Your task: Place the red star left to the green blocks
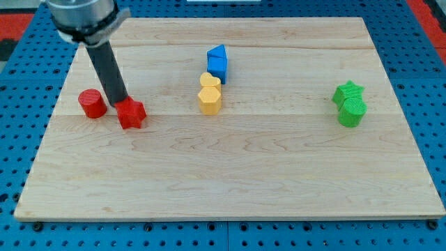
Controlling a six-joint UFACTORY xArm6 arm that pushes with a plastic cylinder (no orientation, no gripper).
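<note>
My tip point(120, 102) touches red star's point(131, 113) upper left

Wooden board point(230, 181): red point(131, 113), yellow point(209, 93), blue point(217, 63), green blocks point(350, 103).

No readable text, label or number on anything here.

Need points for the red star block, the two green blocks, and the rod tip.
red star block point(131, 113), camera view, on its top face.
green star block point(348, 91), camera view, top face; upper of the pair.
green cylinder block point(352, 113), camera view, front side.
my tip point(120, 102), camera view, rod's very end, at the star's upper left edge.
</note>
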